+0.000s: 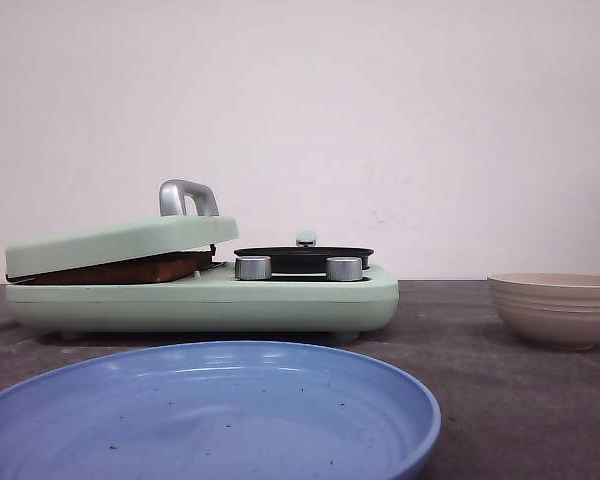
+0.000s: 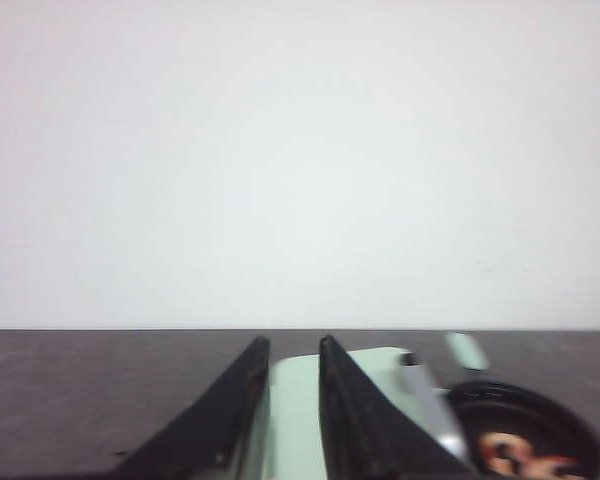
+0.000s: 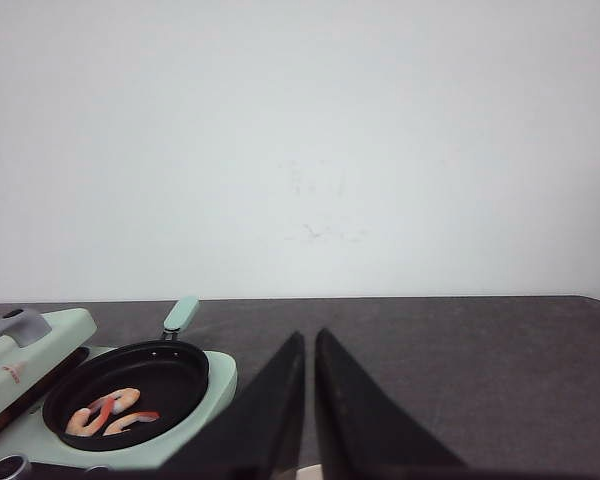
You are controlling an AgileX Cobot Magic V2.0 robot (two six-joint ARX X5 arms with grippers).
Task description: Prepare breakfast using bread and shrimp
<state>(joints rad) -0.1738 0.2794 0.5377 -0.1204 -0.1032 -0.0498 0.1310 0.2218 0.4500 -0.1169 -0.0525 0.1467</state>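
Note:
A mint-green breakfast maker (image 1: pixel 280 295) stands on the dark table. Its lid (image 1: pixel 120 243) rests slightly raised over the bread (image 1: pixel 120 270), of which only a brown crust edge shows. The shrimp (image 3: pixel 105 410), a few orange-red pieces, lie in the black pan (image 3: pixel 130 390) on the maker's right side. They also show blurred in the left wrist view (image 2: pixel 520 455). My left gripper (image 2: pixel 291 342) hovers short of the green lid (image 2: pixel 295 420), jaws a little apart and empty. My right gripper (image 3: pixel 310 335) is shut and empty, to the right of the pan. Neither gripper shows in the front view.
A blue plate (image 1: pixel 210 415) sits at the table's front. A beige ribbed bowl (image 1: pixel 555 308) stands at the right. The lid has a grey handle (image 1: pixel 187 197), and two metal knobs (image 1: pixel 253 267) sit on the maker's front. The pan has a green handle (image 3: pixel 180 315).

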